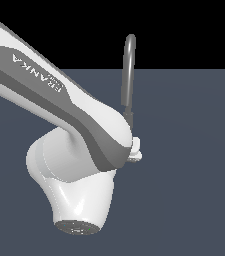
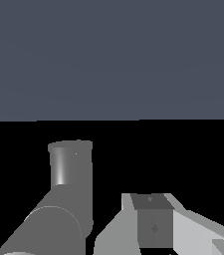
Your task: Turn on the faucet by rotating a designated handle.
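The faucet (image 1: 128,75) shows in the exterior view as a thin grey tube arched at the top; its lower part and base are hidden behind my white arm (image 1: 79,125). A small pale piece (image 1: 136,150) pokes out at the arm's edge below the tube; whether it is the handle or part of my hand I cannot tell. In the wrist view, grey faucet cylinders (image 2: 69,169) stand close beside my gripper (image 2: 153,224). Only a pale block with a dark pad shows of it, so its opening is unclear.
The dark blue-grey floor (image 1: 194,165) spreads flat around the faucet, under a black background. My own arm fills much of the exterior view's left and middle.
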Robot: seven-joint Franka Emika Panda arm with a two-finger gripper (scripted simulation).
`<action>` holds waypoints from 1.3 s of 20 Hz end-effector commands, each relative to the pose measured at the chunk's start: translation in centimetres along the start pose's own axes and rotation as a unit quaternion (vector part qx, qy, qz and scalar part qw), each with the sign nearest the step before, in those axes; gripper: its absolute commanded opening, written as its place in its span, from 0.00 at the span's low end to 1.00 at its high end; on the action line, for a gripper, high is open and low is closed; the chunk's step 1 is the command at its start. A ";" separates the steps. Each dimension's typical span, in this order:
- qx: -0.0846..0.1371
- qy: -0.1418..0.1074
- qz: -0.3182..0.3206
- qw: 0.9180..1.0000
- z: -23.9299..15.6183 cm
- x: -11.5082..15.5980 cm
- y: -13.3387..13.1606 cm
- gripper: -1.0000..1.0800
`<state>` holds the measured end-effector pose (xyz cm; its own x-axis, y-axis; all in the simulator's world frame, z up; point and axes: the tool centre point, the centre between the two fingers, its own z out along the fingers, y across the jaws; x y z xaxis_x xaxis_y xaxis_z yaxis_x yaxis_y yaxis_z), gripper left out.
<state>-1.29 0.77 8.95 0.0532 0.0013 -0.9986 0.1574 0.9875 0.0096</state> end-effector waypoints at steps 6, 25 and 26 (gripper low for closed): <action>0.006 0.023 -0.006 1.000 -0.7 1.7 -1.3 0.00; 0.004 0.026 -0.008 1.000 -0.6 -2.1 0.1 0.00; 0.004 0.026 -0.008 1.000 -0.6 -2.1 0.1 0.00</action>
<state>-1.98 0.91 10.28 -0.0097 -0.0066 -0.9999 0.1634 0.9865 -0.0081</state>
